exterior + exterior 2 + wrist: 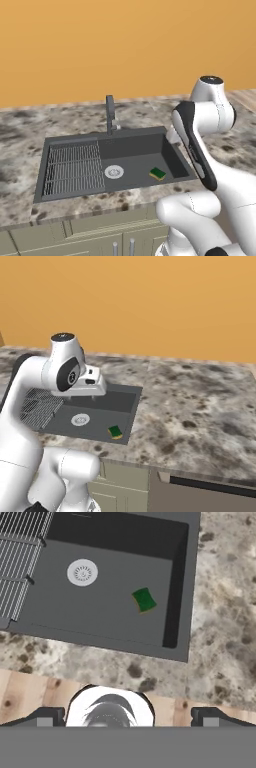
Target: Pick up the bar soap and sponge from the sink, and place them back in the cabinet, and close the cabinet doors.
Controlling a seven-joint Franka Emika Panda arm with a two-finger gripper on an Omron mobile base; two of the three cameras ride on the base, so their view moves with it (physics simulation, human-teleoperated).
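The sponge (pixel 157 173) (pixel 115 432) (pixel 144 600), dark green on top with a yellow layer, lies flat on the floor of the dark grey sink (pixel 135 150) (pixel 100 418) (pixel 115 617), near its front right corner. My gripper (pixel 130 717) hangs high above the counter's front edge, looking down into the basin. It is open, its fingertips (pixel 50 716) stand wide apart with nothing between them. The sponge is well ahead of it and untouched. The bar soap is out of view.
A ribbed draining rack (pixel 72 167) fills the sink's left part, with a round silver drain (pixel 114 171) beside it and a dark faucet (pixel 110 114) behind. Speckled stone counter (pixel 200 406) surrounds the basin. Short doors with paired steel handles (pixel 122 246) sit below.
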